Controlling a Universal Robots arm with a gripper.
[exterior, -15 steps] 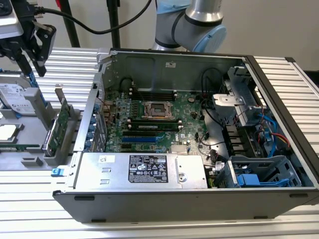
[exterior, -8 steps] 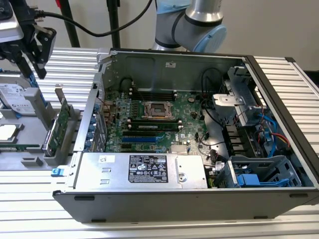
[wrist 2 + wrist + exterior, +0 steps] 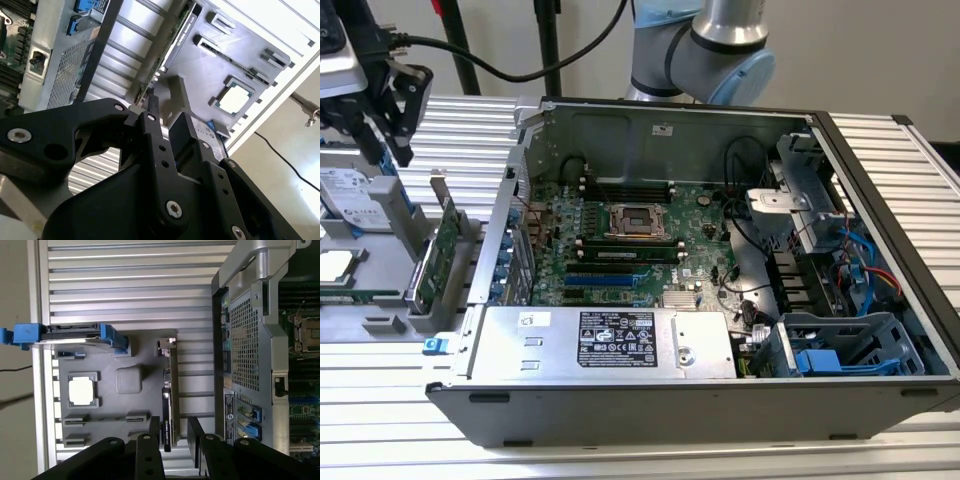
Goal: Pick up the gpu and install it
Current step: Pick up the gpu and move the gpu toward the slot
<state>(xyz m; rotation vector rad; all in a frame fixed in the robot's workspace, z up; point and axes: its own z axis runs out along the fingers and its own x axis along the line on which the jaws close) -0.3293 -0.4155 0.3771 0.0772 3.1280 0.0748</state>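
Two black fingers (image 3: 154, 437) of the gripper (image 3: 173, 429) stand apart and hold nothing. In the first wrist view the gap between them lines up with the gpu (image 3: 173, 385), seen edge-on; I cannot tell whether they touch it. In the exterior view the gripper (image 3: 395, 115) hangs above the grey fixture tray (image 3: 380, 322). There the gpu (image 3: 442, 245) stands upright on its long edge, green face showing, just beside the open computer case (image 3: 650, 410).

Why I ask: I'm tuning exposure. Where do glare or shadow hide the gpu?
Exterior view: even light, gpu plain. First wrist view: bright sheen on the table, gpu edge-on yet visible. Second wrist view: gripper dark against a washed-out floor.
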